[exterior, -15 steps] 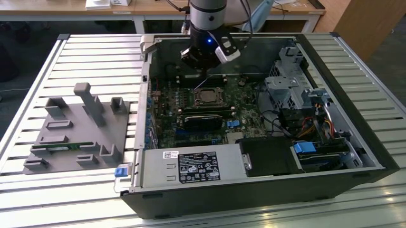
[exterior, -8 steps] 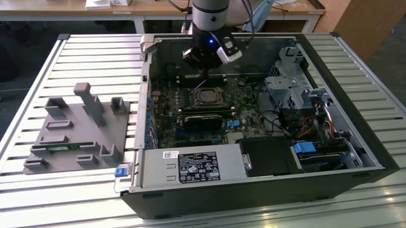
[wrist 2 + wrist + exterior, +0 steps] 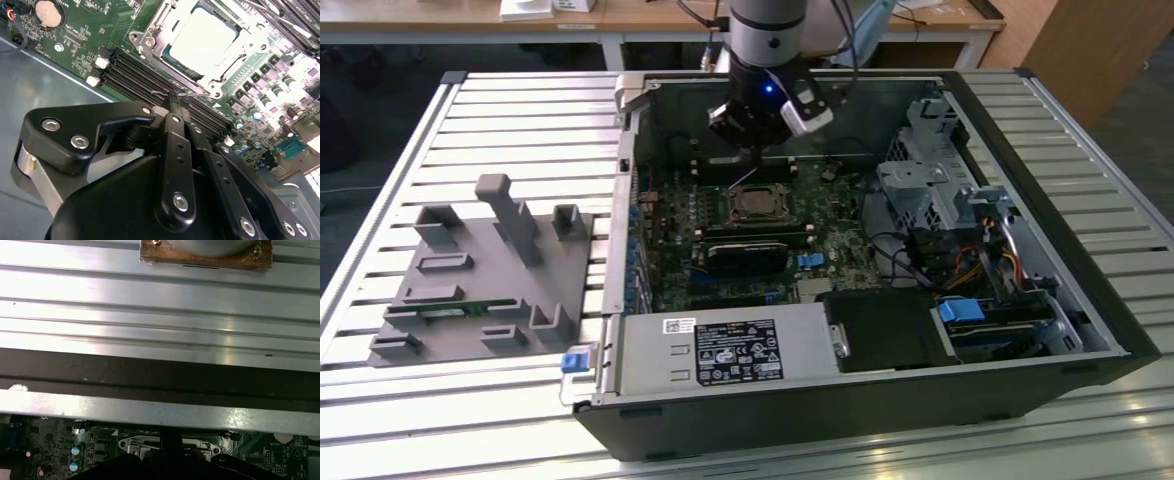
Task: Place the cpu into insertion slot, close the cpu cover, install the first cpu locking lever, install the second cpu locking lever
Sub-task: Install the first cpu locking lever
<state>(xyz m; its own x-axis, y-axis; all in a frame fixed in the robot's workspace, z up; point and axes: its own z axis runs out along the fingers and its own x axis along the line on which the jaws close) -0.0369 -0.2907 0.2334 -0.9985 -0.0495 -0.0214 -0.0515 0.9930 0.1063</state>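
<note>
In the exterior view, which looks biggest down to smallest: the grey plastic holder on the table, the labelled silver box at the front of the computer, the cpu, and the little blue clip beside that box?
Largest to smallest, as they look in the exterior view:
1. grey plastic holder
2. labelled silver box
3. cpu
4. blue clip

The cpu and the blue clip look close in size, so their order is unsure.

The arm reaches straight down, its tool [image 3: 172, 97] pinched together.

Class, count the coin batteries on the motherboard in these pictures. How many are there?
1. The coin battery sits near the edge of the motherboard in the second wrist view, well away from the cpu. More may be hidden.
</note>
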